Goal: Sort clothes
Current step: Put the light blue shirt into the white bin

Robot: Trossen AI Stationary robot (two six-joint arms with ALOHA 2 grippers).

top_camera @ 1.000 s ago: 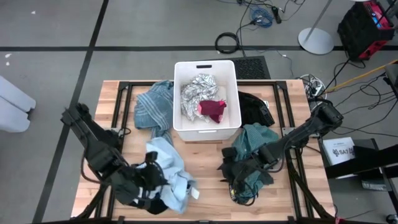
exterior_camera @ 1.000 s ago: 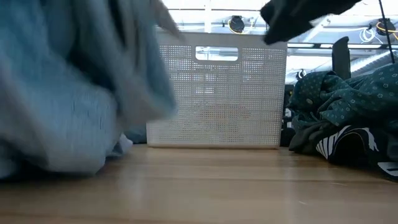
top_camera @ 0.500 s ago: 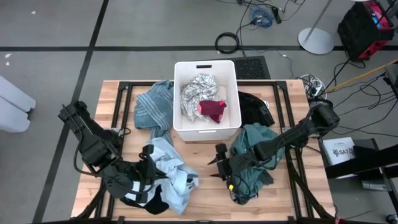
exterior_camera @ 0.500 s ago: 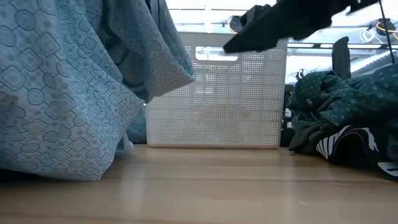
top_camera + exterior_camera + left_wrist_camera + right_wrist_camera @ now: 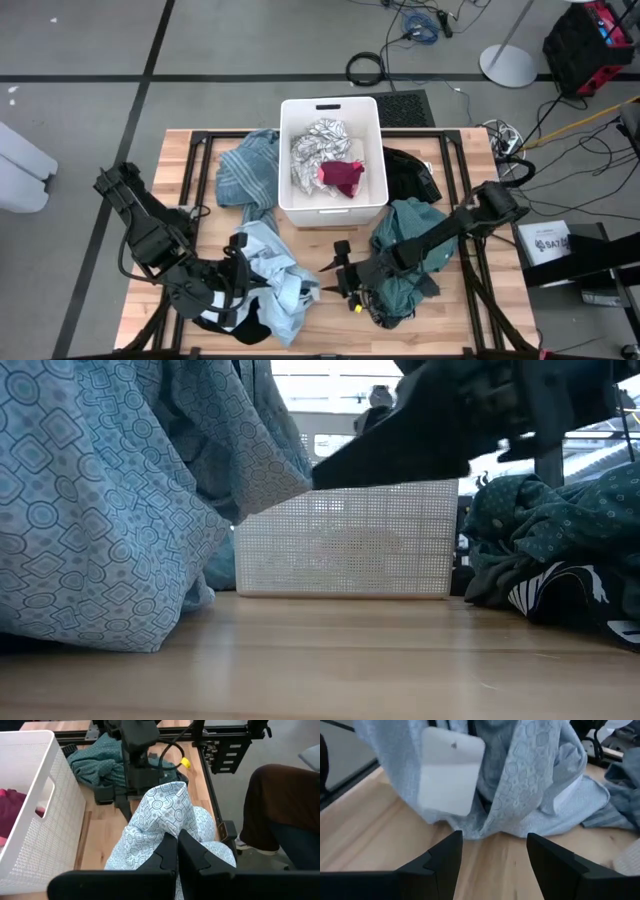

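My left gripper (image 5: 176, 851) is clamped on the light blue patterned garment (image 5: 272, 270), holding it bunched up off the near-left part of the table (image 5: 330, 240). My right gripper (image 5: 335, 275) hangs with its jaws spread and nothing between them, just right of that garment and reaching toward it; from its wrist I see the fabric and a white tag (image 5: 451, 772) close ahead, not yet touched.

As I judge it, the sorting is under way, not near done. The white perforated bin (image 5: 372, 130) at the far middle already holds a white-grey patterned piece (image 5: 318, 138) and a magenta one (image 5: 343, 177). Outside it lie a blue striped garment (image 5: 250, 170) just left of the bin, a black one (image 5: 410, 172) just right of it, and a teal green one (image 5: 410, 232) on the near right, under my right arm. A dark piece (image 5: 250, 328) peeks out beneath the light blue one. So several clothes are left.

The table is pale wood planks on a black frame. Around it is grey floor with dark tape lines, cables, a round stand base (image 5: 508, 65) and a red and black case (image 5: 590, 40). A person's dark-trousered leg (image 5: 280, 810) shows beside the table.
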